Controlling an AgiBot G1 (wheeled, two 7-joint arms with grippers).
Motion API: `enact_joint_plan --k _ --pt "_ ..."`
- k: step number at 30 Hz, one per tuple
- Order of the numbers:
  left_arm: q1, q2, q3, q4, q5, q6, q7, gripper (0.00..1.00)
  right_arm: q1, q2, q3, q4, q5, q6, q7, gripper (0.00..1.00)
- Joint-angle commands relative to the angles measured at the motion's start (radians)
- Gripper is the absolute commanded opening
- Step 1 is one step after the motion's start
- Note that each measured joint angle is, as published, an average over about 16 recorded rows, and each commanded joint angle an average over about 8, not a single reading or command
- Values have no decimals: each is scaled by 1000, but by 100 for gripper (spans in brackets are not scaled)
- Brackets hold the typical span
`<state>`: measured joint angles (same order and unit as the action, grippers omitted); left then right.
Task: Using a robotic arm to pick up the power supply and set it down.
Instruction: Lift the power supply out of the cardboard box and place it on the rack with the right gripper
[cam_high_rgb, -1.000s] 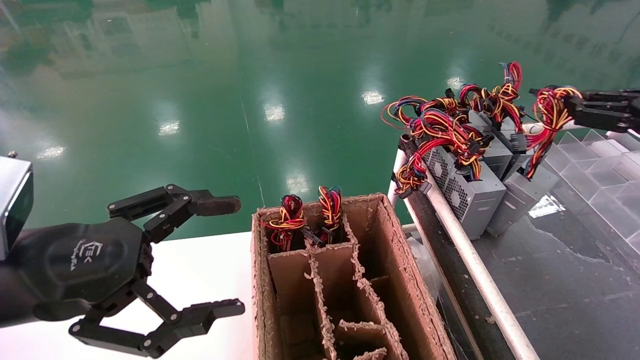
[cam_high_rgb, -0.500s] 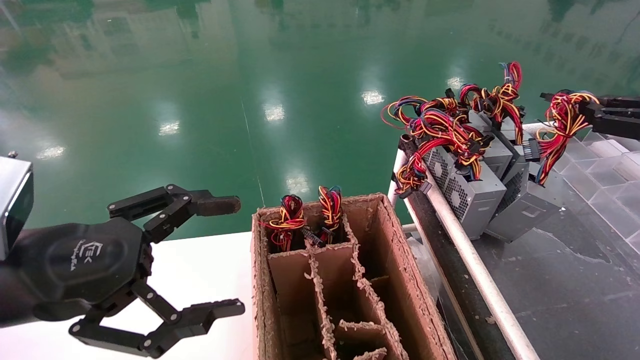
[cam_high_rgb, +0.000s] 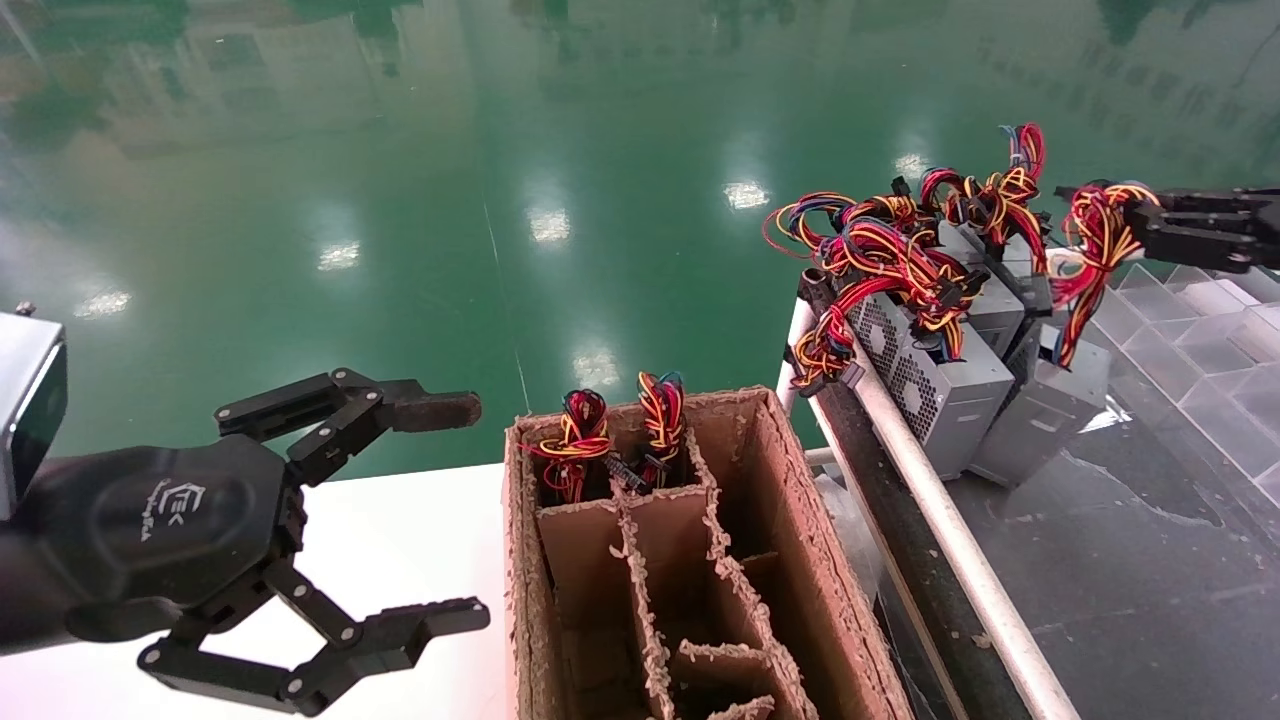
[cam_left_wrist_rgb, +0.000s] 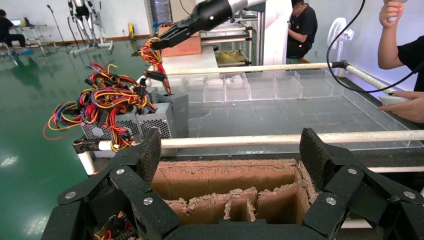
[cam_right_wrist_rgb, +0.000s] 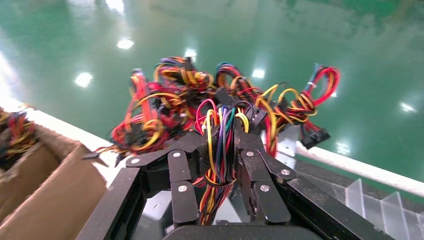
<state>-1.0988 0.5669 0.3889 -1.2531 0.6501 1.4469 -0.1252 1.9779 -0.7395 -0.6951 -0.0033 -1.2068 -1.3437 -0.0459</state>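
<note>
Fingers of right gripper (cam_right_wrist_rgb: 221, 150) clamped on power supply's (cam_high_rgb: 1050, 415) wire bundle (cam_right_wrist_rgb: 220, 135), close only from right wrist; left gripper (cam_high_rgb: 400, 520) spread wide.

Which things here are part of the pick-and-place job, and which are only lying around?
Part of the job:
- right claw, shut on the wire bundle
- power supply hanging from that bundle
- other power supplies by the rail
- cardboard box with dividers

Only lying around:
- left claw, open, idle
</note>
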Motion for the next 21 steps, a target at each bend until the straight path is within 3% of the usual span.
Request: enact_joint_plan --k 1,11,12,19,21 --pt "0 0 0 0 0 0 0 100 -5 -14 2 -5 3 27 2 0" --pt "0 0 0 0 0 0 0 100 -19 -65 9 -5 12 80 10 2" --pt "0 0 0 0 0 0 0 100 -20 -68 9 -5 12 83 10 9" --pt "0 0 0 0 0 0 0 100 -27 -73 10 -8 15 94 20 94" --pt "0 0 0 0 0 0 0 100 -28 -72 11 -8 16 93 23 100"
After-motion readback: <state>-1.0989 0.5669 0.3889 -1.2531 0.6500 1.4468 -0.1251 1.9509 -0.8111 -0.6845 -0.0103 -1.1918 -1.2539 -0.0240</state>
